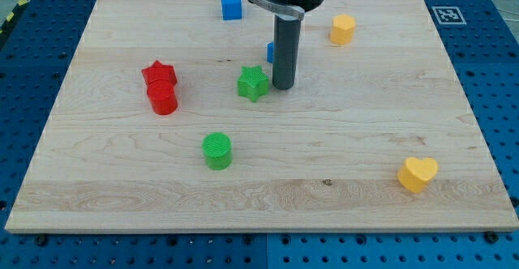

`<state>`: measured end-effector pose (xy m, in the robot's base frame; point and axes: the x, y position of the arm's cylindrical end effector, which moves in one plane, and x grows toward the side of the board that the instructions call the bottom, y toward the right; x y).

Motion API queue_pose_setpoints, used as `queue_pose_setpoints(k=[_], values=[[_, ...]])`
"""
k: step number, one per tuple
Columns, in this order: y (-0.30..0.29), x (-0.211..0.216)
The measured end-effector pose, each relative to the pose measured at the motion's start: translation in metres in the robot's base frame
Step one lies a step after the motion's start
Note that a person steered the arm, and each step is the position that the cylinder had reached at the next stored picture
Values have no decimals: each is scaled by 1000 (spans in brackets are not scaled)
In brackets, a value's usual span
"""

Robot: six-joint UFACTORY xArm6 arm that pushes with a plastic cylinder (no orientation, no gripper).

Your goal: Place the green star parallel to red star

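The green star (253, 83) is seen a little left of the middle of the wooden board (97, 188), lying flat on it. My tip (283, 87) is set down just to the right of that star, very close to its right-hand point; whether the two are touching cannot be told from this view. No gripper is carried by the arm, so nothing is grasped or clamped: only a straight dark rod is presented to the block's side. The red star (158, 74) is found well to the left of the green star, at about the same depth on the board, with a red cylinder (162, 99) touching its near edge. A green cylinder (216, 151) is placed nearer and slightly left of the green star, apart from it. A small blue block (270, 52) is partly hidden behind the rod, just beyond the tip, and its shape cannot be made out. A blue cube (231, 5) is seen at the far edge, a yellow block (343, 28) to the far right of the rod, and a yellow heart (418, 173) near the right corner.
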<state>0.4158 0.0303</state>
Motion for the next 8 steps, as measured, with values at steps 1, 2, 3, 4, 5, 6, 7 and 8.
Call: queue_pose_setpoints(k=[1,2,3,4,5,6,7,8], values=[[0,5],[-3,5],[-13,6],[-13,20],[-13,30],[-29,26],[-43,14],[-43,13]])
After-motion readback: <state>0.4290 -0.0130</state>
